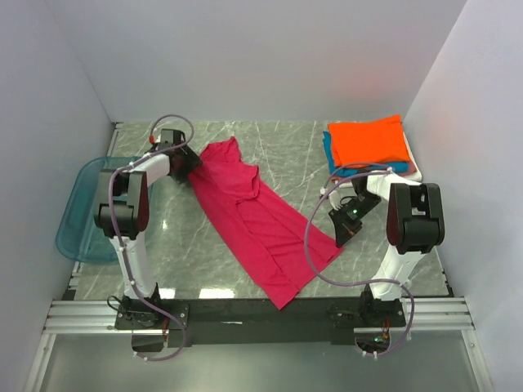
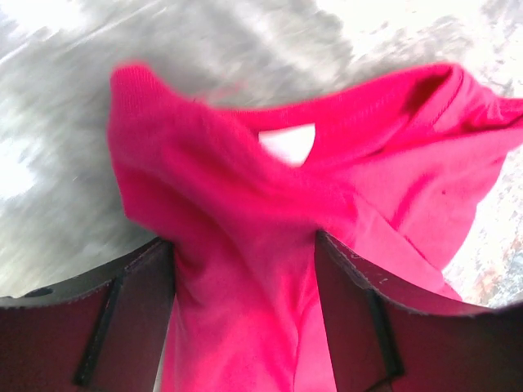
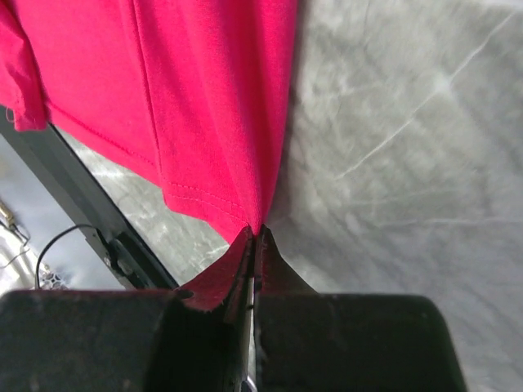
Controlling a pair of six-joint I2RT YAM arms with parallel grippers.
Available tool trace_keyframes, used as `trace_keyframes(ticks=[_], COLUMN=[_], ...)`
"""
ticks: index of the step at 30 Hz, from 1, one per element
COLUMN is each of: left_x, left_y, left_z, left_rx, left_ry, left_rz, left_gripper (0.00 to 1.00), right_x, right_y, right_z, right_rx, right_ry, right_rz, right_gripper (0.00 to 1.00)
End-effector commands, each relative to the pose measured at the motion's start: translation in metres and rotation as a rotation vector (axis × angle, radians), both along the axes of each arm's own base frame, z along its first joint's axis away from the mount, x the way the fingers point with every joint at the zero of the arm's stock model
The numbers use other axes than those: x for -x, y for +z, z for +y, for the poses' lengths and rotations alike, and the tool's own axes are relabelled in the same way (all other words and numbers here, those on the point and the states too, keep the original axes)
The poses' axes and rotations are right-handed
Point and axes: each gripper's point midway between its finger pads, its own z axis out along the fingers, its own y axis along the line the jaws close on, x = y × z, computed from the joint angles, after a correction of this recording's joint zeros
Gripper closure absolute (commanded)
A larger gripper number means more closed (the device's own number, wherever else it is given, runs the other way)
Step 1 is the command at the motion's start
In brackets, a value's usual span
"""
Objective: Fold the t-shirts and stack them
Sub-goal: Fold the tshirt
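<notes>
Though diagonal, t-shirt (image 1: 253, 216) hem in right tool (image 3: 253, 235)

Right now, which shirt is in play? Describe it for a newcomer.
On the grey marble table, look at the middle. The magenta-red t-shirt lies there diagonally, folded lengthwise. The other shirts sit folded in an orange-topped stack at the far right corner.
</notes>
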Motion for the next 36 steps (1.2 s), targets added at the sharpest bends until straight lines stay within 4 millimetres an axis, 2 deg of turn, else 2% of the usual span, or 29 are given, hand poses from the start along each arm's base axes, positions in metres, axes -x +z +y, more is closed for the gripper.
trace_keyframes(ticks=[1, 2, 4, 5, 7, 8, 9, 11, 12, 13, 15, 16, 18, 19, 20, 21, 22, 23, 25, 27, 28, 29, 30, 31, 32, 33, 34, 35, 36], left_x=[-0.011, -0.021, -0.027, -0.038, -0.042, -0.048, -0.050, -0.054, -0.053, -0.047, -0.046, -0.040, -0.026, -0.010, -0.002, 0.008, 0.027, 0.039, 0.070, 0.090, 0.108, 0.116, 0.128, 0.138, 0.146, 0.157, 0.165, 0.172, 0.181], left_y=[-0.008, 0.001, -0.004, 0.006, 0.003, 0.010, 0.015, 0.040, 0.051, 0.074, 0.106, 0.142, 0.159, 0.178, 0.186, 0.194, 0.206, 0.210, 0.215, 0.212, 0.208, 0.206, 0.215, 0.204, 0.201, 0.210, 0.202, 0.199, 0.207], left_z=[-0.012, -0.016, -0.028, -0.035, -0.045, -0.048, -0.049, -0.046, -0.043, -0.037, -0.029, -0.024, -0.013, -0.007, 0.002, 0.005, 0.009, 0.016, 0.023, 0.028, 0.025, 0.036, 0.035, 0.034, 0.031, 0.029, 0.028, 0.027, 0.027], left_rx=[-0.018, -0.012, 0.006, 0.016, 0.034, 0.037, 0.035, 0.000, -0.018, -0.052, -0.087, -0.121, -0.164, -0.189, -0.207, -0.212, -0.222, -0.223, -0.223, -0.218, -0.214, -0.221, -0.227, -0.224, -0.222, -0.236, -0.239, -0.243, -0.262], left_ry=[-0.087, -0.102, -0.157, -0.178, -0.229, -0.243, -0.255, -0.283, -0.289, -0.298, -0.300, -0.309, -0.302, -0.299, -0.280, -0.279, -0.278, -0.272, -0.269, -0.273, -0.287, -0.267, -0.280, -0.294, -0.311, -0.336, -0.347, -0.356, -0.362], left_rz=[0.021, -0.005, 0.002, -0.027, -0.024, -0.046, -0.064, -0.146, -0.181, -0.233, -0.324, -0.401, -0.443, -0.481, -0.497, -0.517, -0.548, -0.558, -0.577, -0.577, -0.583, -0.579, -0.610, -0.593, -0.587, -0.623, -0.613, -0.610, -0.647], left_gripper=[0.29, 0.29, 0.29, 0.29, 0.29, 0.29, 0.29, 0.29, 0.28, 0.27, 0.24, 0.23, 0.17, 0.16, 0.13, 0.12, 0.11, 0.08, 0.05, 0.04, 0.04, 0.04, 0.04, 0.04, 0.04, 0.04, 0.04, 0.04, 0.04], right_x=[0.015, 0.017, 0.020, 0.022, 0.023, 0.027, 0.026, 0.010, 0.002, -0.018, -0.040, -0.063, -0.088, -0.110, -0.134, -0.147, -0.169, -0.190, -0.220, -0.247, -0.262, -0.278, -0.291, -0.302, -0.309, -0.321, -0.326, -0.331, -0.339], right_y=[0.010, 0.010, 0.011, 0.012, 0.016, 0.021, 0.025, 0.040, 0.046, 0.058, 0.072, 0.087, 0.096, 0.109, 0.109, 0.113, 0.124, 0.121, 0.123, 0.127, 0.123, 0.129, 0.131, 0.118, 0.114, 0.120, 0.103, 0.100, 0.104], right_z=[-0.008, -0.008, -0.007, -0.006, -0.004, -0.002, -0.002, 0.000, 0.000, 0.002, 0.008, 0.012, 0.034, 0.044, 0.064, 0.077, 0.089, 0.114, 0.142, 0.170, 0.178, 0.187, 0.194, 0.198, 0.201, 0.206, 0.209, 0.212, 0.214], right_rx=[0.015, 0.014, 0.007, 0.001, -0.023, -0.038, -0.053, -0.069, -0.069, -0.074, -0.093, -0.102, -0.148, -0.171, -0.198, -0.199, -0.213, -0.228, -0.259, -0.286, -0.289, -0.325, -0.322, -0.313, -0.306, -0.304, -0.288, -0.283, -0.292], right_ry=[0.027, 0.029, 0.030, 0.031, 0.039, 0.046, 0.057, 0.043, 0.036, 0.024, -0.009, -0.014, -0.040, -0.053, -0.045, -0.140, -0.178, -0.255, -0.326, -0.445, -0.505, -0.602, -0.648, -0.682, -0.735, -0.761, -0.773, -0.804, -0.821], right_rz=[0.005, 0.009, 0.019, 0.029, 0.032, 0.049, 0.037, -0.031, -0.062, -0.129, -0.186, -0.250, -0.269, -0.327, -0.384, -0.362, -0.405, -0.401, -0.410, -0.414, -0.402, -0.392, -0.414, -0.404, -0.386, -0.421, -0.401, -0.389, -0.401], right_gripper=[1.00, 1.00, 1.00, 1.00, 1.00, 0.94, 0.71, 0.47, 0.42, 0.39, 0.32, 0.32, 0.30, 0.30, 0.30, 0.30, 0.30, 0.29, 0.29, 0.29, 0.29, 0.29, 0.29, 0.29, 0.29, 0.29, 0.29, 0.29, 0.28])
